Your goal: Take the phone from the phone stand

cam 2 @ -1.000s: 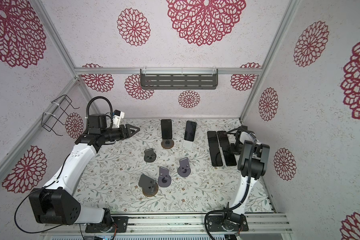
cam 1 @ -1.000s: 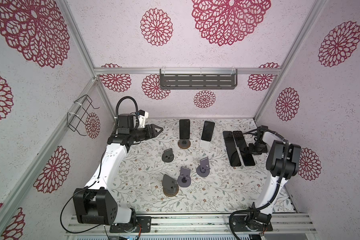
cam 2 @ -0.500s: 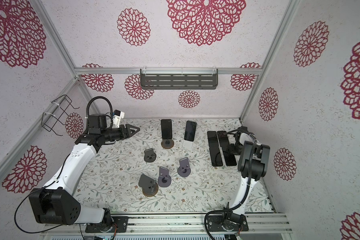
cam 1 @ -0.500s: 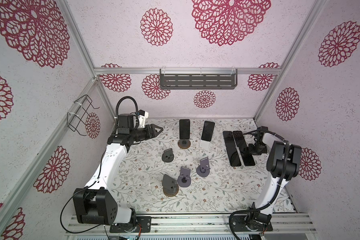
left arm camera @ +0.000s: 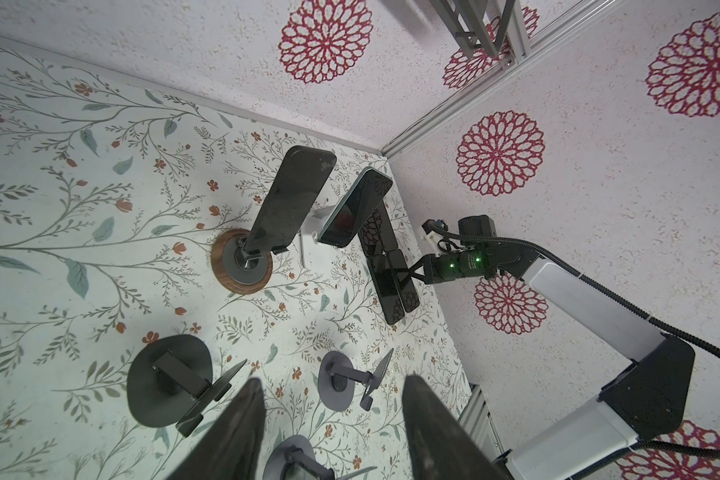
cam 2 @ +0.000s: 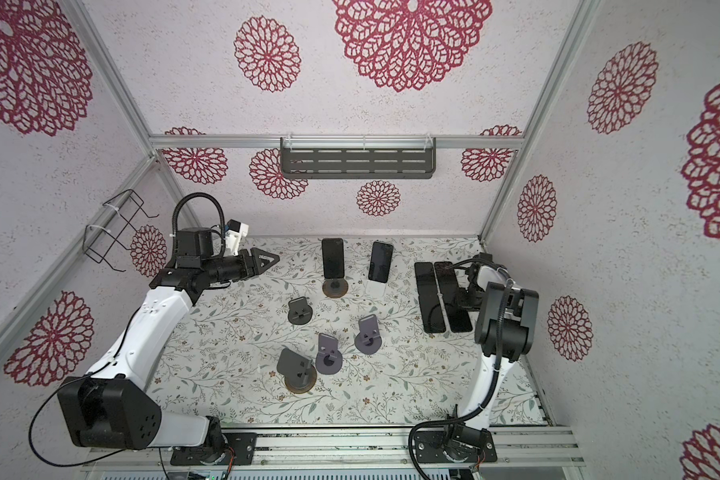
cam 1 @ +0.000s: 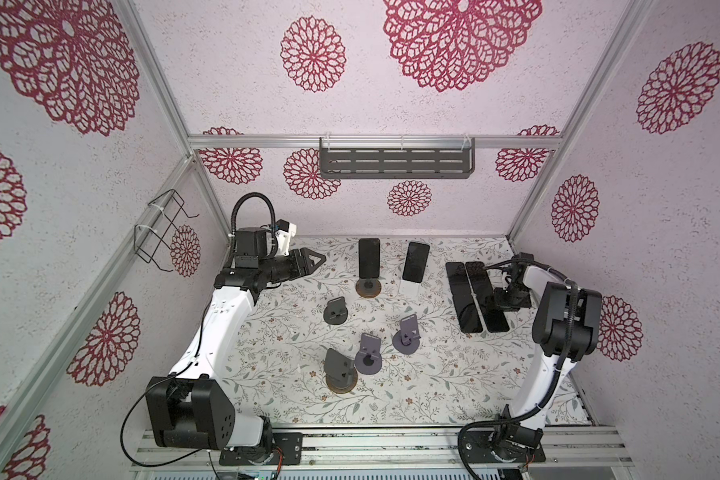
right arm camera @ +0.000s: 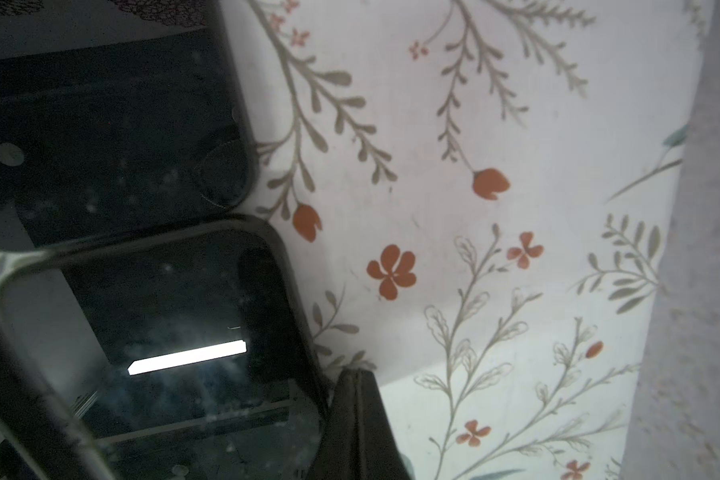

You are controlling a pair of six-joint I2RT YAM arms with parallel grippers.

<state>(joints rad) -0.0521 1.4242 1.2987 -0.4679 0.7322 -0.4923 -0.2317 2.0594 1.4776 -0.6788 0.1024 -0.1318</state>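
Phone (cam 1: 369, 257) rests propped on its wood-based stand (cam 1: 368, 289) while the left gripper (cam 1: 317, 261) hovers nearby, jaws apart and empty, and the right gripper (right arm camera: 356, 399) jaws are together.

- A grey slotted shelf (cam 1: 395, 162) (cam 2: 357, 160) hangs from the back wall, clipped to an aluminium bar (cam 1: 267, 141) that runs across the wall.
- A black wire rack (cam 1: 160, 231) (cam 2: 115, 230) is tied to the slanted frame post on the left wall.
- A pale floral cloth (cam 1: 433, 365) (cam 2: 391, 374) printed with grey-green sprigs and small orange-red flowers covers the table; the right wrist view shows its print close up (right arm camera: 474, 291).
- The pale, rough-textured walls (cam 1: 433, 104) carry red lace-like rosettes of several sizes; a small rosette (cam 1: 409, 198) (cam 2: 378, 198) sits just under the shelf.
- A ribbed metal rail (cam 1: 391, 449) runs along the near edge of the table.
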